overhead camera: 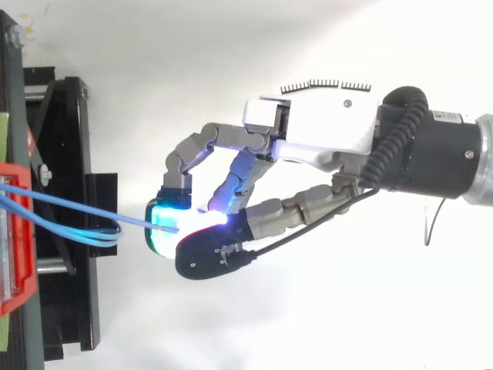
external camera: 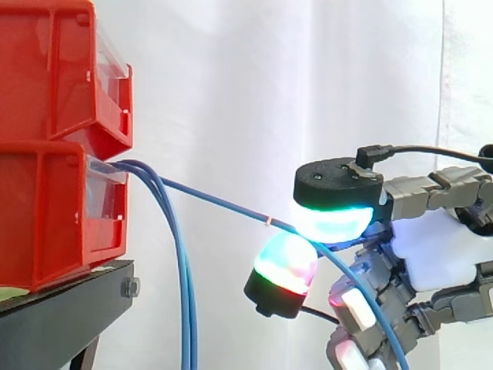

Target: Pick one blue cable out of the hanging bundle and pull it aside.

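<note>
Side view.
- Backdrop: white curtain (external camera: 231, 92), plain, in soft folds.
- Support: black stand (external camera: 62, 308), beyond the fingertips and lower than them; its left part is cut off by the edge.
- Red bins (external camera: 46, 223): two stacked on the stand, both cut off at the left edge.
- Bundle (external camera: 185, 293): blue strands leaving the lower bin's front and hanging down, well apart from the hand; their ends run off the bottom edge.
- Blue cable (external camera: 216, 201): drawn out of the bundle on a slant down to the fingertips, then curving down past the palm and off the bottom edge.
- Hand (external camera: 443, 250): fingers curled, pinching the blue cable under a cyan-green pad (external camera: 335, 220). The contact spot itself is hidden by the pads.

Top view.
- Ground: bright white, without detail.
- Stand (overhead camera: 69, 154) and red bin (overhead camera: 21, 270): ahead of the fingertips, cut off at the left edge.
- Blue cable (overhead camera: 137, 223): runs straight from the bin into the pinch; the bundle (overhead camera: 92, 235) loops just short of the pads.
- Hand (overhead camera: 323, 123): pads pressed together on the cable.
</note>
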`<move>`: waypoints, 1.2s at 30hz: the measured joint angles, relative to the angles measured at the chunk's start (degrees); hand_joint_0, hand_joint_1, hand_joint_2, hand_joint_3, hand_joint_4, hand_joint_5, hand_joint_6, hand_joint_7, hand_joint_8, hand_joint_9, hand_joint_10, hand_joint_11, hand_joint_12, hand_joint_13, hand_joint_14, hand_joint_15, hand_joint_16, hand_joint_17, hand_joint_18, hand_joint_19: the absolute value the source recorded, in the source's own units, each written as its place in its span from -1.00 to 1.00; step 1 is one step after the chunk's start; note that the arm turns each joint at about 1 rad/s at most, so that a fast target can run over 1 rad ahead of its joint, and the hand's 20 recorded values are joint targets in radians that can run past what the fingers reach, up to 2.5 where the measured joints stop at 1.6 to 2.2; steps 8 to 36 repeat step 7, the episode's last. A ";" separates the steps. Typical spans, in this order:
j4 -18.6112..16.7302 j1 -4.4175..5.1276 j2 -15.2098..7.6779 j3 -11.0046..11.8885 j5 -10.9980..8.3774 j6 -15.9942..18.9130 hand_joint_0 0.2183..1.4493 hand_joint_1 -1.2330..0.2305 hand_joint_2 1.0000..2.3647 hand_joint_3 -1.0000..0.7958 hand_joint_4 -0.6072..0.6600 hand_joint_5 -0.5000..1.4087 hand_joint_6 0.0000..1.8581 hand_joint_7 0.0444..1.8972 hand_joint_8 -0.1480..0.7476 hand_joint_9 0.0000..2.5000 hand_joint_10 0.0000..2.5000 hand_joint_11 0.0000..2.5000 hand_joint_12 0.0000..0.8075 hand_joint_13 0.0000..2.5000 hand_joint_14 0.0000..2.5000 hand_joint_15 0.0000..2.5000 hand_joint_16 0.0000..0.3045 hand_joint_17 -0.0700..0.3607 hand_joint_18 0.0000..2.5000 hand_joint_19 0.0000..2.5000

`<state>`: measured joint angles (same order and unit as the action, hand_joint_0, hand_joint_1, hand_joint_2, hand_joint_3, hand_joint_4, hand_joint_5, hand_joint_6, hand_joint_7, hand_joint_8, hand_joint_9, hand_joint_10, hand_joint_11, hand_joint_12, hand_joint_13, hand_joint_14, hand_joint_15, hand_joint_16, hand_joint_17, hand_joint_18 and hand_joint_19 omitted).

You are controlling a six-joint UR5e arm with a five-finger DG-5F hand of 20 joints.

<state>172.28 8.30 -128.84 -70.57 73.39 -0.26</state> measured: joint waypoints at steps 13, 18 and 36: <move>0.00 0.00 0.00 -0.01 0.00 0.00 -0.40 -0.44 -1.00 0.30 -0.27 -0.55 -0.02 0.06 0.03 -0.06 -0.99 -0.54 0.06 -0.21 -0.99 -0.51 -0.58 0.00 -0.29 -0.57; 0.00 0.00 0.00 -0.01 0.00 0.00 -0.40 -0.44 -1.00 0.30 -0.27 -0.55 -0.02 0.06 0.03 -0.06 -0.99 -0.54 0.06 -0.21 -0.99 -0.51 -0.58 0.00 -0.29 -0.57; 0.00 0.00 0.00 -0.01 0.00 0.00 -0.40 -0.44 -1.00 0.30 -0.27 -0.55 -0.02 0.06 0.03 -0.06 -0.99 -0.54 0.06 -0.21 -0.99 -0.51 -0.58 0.00 -0.29 -0.57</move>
